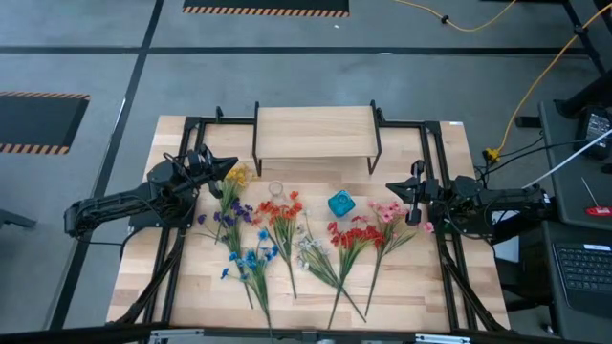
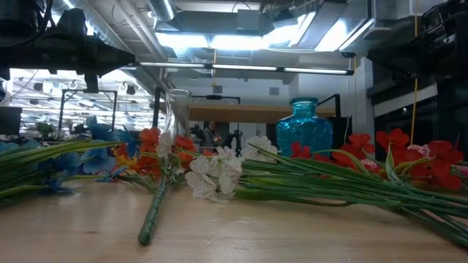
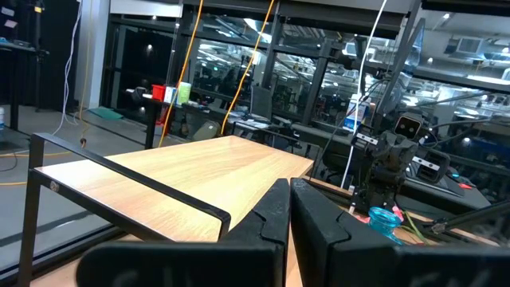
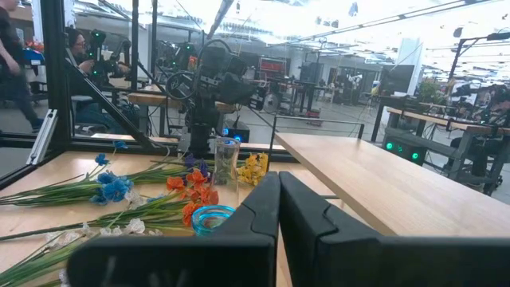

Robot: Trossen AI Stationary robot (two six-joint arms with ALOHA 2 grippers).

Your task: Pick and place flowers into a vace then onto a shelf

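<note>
Several flower sprays lie flat on the wooden table: yellow [image 1: 236, 177], purple [image 1: 228, 217], orange-red [image 1: 280, 207], blue [image 1: 251, 258], white [image 1: 311, 248], red [image 1: 354, 232] and pink [image 1: 389, 212]. A clear glass vase [image 1: 275, 191] and a blue glass vase [image 1: 340, 204] stand upright among them. The shelf [image 1: 315, 133] stands at the table's far middle. My left gripper [image 1: 229, 168] hovers shut above the yellow flowers at the left. My right gripper [image 1: 392, 189] hovers shut near the pink flowers at the right. Both hold nothing.
A black metal frame [image 1: 435, 153] runs along the table's left, right and far sides. The near strip of the table [image 1: 287, 311] holds only stem ends. In the low view the stems [image 2: 329, 186] lie across the table in front of the blue vase [image 2: 304, 126].
</note>
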